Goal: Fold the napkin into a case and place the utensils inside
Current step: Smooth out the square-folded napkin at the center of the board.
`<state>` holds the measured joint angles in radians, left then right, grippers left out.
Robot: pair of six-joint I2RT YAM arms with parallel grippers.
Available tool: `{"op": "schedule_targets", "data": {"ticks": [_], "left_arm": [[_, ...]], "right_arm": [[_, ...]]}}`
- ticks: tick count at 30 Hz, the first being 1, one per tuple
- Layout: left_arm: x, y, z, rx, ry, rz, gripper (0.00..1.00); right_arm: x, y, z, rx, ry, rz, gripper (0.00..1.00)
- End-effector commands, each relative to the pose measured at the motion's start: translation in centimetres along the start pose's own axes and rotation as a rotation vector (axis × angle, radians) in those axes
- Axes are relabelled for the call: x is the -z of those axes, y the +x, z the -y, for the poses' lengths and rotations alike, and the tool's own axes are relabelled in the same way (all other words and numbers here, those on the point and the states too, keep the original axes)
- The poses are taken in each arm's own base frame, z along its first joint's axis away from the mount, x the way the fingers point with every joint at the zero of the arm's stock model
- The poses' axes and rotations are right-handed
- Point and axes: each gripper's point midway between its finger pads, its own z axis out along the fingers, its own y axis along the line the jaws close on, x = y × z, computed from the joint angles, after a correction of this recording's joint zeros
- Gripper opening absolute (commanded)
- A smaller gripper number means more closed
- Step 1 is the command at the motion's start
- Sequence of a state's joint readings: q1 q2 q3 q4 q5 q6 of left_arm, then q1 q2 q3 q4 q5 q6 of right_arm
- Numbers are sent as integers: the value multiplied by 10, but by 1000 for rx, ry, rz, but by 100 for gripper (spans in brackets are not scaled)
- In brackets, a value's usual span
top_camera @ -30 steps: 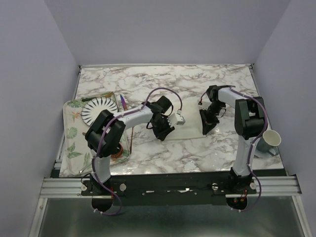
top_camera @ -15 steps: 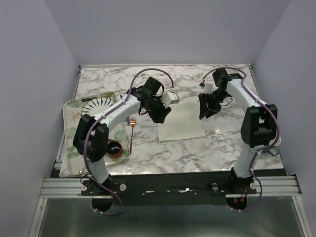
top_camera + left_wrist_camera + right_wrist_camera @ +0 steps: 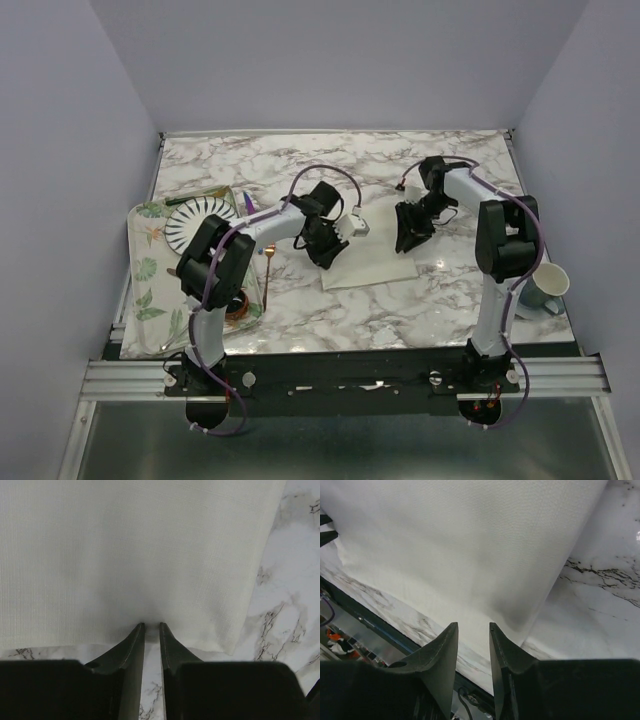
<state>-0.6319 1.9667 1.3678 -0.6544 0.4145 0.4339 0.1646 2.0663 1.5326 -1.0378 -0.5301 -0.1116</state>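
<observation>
The cream napkin lies on the marble between my two grippers. My left gripper is at its left edge. In the left wrist view the napkin fills most of the frame, and the left gripper is nearly closed, with the cloth flat at its tips. My right gripper is at the napkin's right edge. There the napkin lies flat on the table, and the right gripper has its jaws a little apart above the cloth. The copper fork and a purple utensil lie left of the napkin.
A leaf-patterned tray at the left holds a striped plate and a small dark bowl. A cup stands near the right arm's base. The walls are close on both sides.
A second ago the left gripper stood wider open and the right one was nearly shut. The left has narrowed, the right has opened, and both have moved a little farther from me. The napkin looks about as long as before from above.
</observation>
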Motion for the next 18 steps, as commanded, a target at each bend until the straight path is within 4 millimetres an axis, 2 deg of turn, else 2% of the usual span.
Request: {"op": "schedule_targets", "data": {"ticks": [1,4,7,8,9,10,11,12,14,15,16,17,18], "left_arm": [[-9,27,37,-25,45,-80,24],[-9,29,60,-26,69,-80,24],[-6,21,81,-1,100,-65,24],[-3,17,88,7,121,-56,26],[0,12,94,34,127,-43,31],[10,1,96,38,126,0,34],[19,-13,97,39,119,53,38],[30,-25,96,39,108,105,46],[71,-64,92,20,54,277,55],[87,-76,86,14,23,336,67],[118,-90,79,21,-25,422,74],[140,-107,71,2,-67,506,84],[158,-115,66,-6,-94,558,99]], "right_arm": [[-5,15,3,31,8,-29,39],[-11,31,10,35,28,-68,39],[-9,34,12,55,46,-69,39],[-2,28,6,71,35,-40,39],[3,24,2,89,23,-18,39],[8,21,-3,107,12,0,39],[21,8,-15,163,-18,54,41],[37,2,-26,202,-27,103,43],[63,-13,-46,295,-49,196,50],[92,-28,-62,364,-37,289,54],[107,-34,-72,407,-38,336,60],[122,-39,-81,454,-33,380,75],[145,-52,-92,509,-10,467,83]]}}
